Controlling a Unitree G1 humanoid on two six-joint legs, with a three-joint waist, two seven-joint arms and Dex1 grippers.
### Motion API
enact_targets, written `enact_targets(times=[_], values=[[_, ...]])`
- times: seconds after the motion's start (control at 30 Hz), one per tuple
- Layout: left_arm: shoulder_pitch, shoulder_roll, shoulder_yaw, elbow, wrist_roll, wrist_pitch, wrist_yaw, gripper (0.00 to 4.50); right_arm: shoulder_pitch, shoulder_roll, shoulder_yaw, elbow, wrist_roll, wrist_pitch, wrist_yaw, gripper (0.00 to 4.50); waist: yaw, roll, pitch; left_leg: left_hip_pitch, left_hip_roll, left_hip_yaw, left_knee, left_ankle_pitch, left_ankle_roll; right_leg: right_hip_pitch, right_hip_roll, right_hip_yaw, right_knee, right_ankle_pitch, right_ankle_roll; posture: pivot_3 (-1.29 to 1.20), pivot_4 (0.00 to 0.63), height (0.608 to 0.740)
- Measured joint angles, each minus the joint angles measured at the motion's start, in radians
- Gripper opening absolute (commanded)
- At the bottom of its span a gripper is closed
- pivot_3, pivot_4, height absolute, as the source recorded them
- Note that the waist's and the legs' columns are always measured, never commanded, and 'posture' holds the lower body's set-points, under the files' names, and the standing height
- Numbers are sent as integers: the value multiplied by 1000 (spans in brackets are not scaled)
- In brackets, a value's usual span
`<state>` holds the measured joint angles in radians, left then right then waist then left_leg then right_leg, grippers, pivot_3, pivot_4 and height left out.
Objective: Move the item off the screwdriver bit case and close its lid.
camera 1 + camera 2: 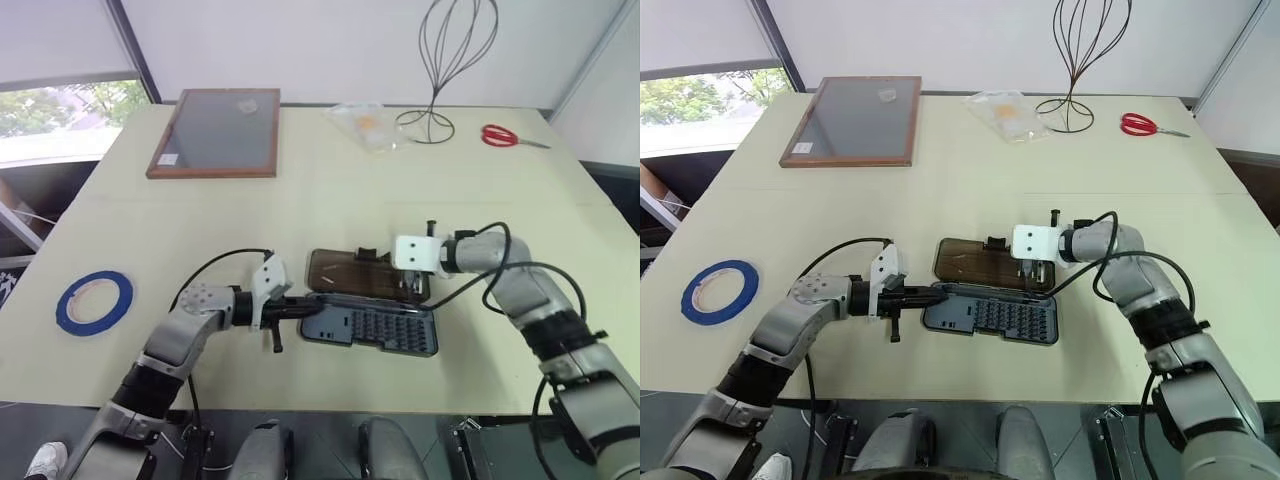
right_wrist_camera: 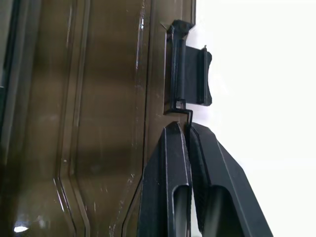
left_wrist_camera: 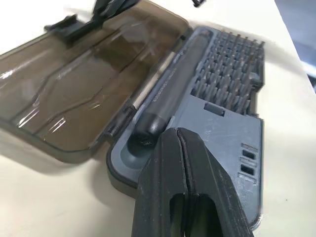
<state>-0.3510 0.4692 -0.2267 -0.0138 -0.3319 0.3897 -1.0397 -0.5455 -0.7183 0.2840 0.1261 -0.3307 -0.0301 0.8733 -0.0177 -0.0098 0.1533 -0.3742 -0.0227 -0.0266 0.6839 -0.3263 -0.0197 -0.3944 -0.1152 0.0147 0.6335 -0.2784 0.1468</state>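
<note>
Our right fingers are pressed together at the lid edge beside its latch tab; whether they pinch it, we cannot tell. Our left fingers, also pressed together, brace the screwdriver bit case base. The blue tape ring lies well apart on the worktop. Risk: the lid slips free, or the case skids if bracing shifts.

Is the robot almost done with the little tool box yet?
Partly. The blue tape ring is already off the case, lying far out on the robot's left of the table. Right now the left hand, shut, presses on the case base, and the right hand, shut, sits at the lid's edge by the latch. The lid lies flat open, so closing it is left.
</note>
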Motion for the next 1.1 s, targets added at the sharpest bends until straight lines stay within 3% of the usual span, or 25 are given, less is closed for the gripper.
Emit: enact_targets(times=[0.23,0.7,0.9,1.1], values=[[-25,-24,57,-4,-26,45,63,0,141,-5,-34,-235,-124,-6,-167,45,-1,0,1,-1,0,0,0,0,0,0,1,0,0,0,0,0,150,740],[-136,3,299,-64,-209,208,166,0,202,5,-39,-338,-198,3,-228,45,0,-1,1,0,0,0,-1,0,0,0,1,0,-1,0,0,0,150,740],[-177,4,296,99,-147,134,189,0,205,8,-40,-348,-200,5,-228,45,-1,-1,1,0,0,0,-1,0,-1,0,2,0,-1,0,0,0,150,740],[-173,-41,176,283,-23,-28,122,0,214,17,-40,-363,-206,8,-227,45,3,-1,2,-1,0,0,-1,1,-1,0,2,0,-2,0,0,0,150,740]])
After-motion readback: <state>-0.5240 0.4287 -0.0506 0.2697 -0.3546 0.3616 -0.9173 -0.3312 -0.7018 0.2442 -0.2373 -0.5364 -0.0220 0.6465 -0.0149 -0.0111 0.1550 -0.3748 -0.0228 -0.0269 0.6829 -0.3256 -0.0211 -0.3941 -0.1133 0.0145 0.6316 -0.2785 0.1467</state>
